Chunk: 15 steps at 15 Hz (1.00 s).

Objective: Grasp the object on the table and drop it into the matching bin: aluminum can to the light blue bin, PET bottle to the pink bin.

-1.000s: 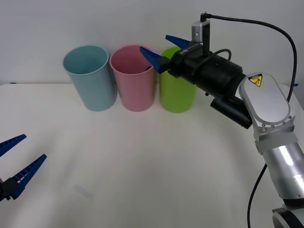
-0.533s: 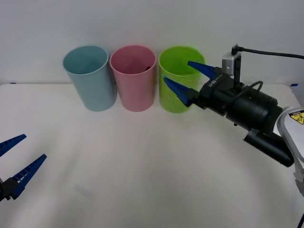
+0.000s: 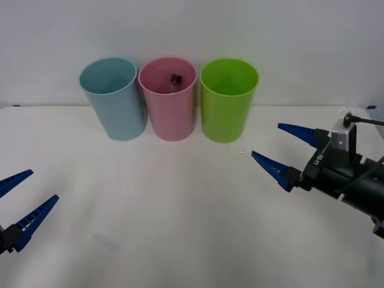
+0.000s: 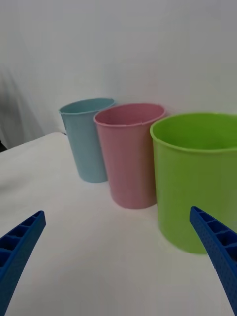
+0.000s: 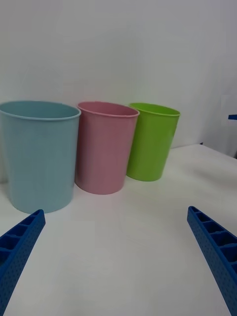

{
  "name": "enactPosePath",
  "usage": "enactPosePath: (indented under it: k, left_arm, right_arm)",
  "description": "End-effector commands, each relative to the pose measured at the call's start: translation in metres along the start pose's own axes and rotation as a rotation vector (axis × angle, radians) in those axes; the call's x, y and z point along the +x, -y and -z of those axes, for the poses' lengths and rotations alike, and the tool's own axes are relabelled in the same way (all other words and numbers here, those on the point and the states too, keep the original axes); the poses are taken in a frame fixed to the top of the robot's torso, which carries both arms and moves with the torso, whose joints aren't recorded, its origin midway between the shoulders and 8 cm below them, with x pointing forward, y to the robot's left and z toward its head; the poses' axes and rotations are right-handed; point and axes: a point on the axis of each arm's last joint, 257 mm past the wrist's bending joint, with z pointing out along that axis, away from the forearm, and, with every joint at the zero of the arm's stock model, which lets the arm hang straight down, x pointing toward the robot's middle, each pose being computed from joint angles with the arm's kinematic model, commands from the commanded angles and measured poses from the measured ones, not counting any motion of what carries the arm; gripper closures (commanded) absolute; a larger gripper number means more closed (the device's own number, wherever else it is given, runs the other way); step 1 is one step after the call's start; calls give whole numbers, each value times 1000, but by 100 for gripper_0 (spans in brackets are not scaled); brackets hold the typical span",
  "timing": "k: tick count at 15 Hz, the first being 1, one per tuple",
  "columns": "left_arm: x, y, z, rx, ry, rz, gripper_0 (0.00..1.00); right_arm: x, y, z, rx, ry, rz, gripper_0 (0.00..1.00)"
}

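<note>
The PET bottle [image 3: 176,80] lies inside the pink bin [image 3: 170,114], only its black cap and a bit of dark body showing over the rim. The light blue bin [image 3: 115,102] stands just left of the pink one. My right gripper [image 3: 280,149] is open and empty, well above the white table [image 3: 180,210] to the right of the bins. My left gripper [image 3: 21,201] is open and empty at the table's near left edge. In the right wrist view the pink bin [image 4: 129,158] and light blue bin [image 4: 89,140] stand ahead; in the left wrist view the pink bin [image 5: 104,148] and light blue bin [image 5: 37,155] do too.
A lime green bin [image 3: 227,102] stands right of the pink one, closest to my right gripper; the same green bin [image 4: 197,182] looms large in the right wrist view. A plain white wall rises behind the row. Bare table lies in front of the bins.
My right gripper, open throughout, has pulled back from above the pink bin, past the green bin, down and right to the table's right side. The bottle now shows inside the pink bin.
</note>
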Motion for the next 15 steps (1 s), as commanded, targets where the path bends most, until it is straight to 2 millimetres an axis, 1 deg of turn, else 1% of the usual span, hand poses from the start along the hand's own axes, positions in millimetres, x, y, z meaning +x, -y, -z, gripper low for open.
enactPosePath:
  k: [1, 4, 9, 11, 15]
  left_arm:
    - [0, 0, 0, 0, 0, 0, 0]
    - [0, 0, 0, 0, 0, 0, 0]
    - [0, 0, 0, 0, 0, 0, 0]
    - [0, 0, 0, 0, 0, 0, 0]
    - [0, 0, 0, 0, 0, 0, 0]
  right_arm:
    - [21, -1, 34, 15, -30, 1, 0]
    - [38, -4, 65, 32, -54, -18, 0]
    - [56, -11, 116, 65, -82, -55, 0]
    - [63, -10, 137, 99, -86, -19, 0]
    - [86, -5, 171, 152, -109, 14, 0]
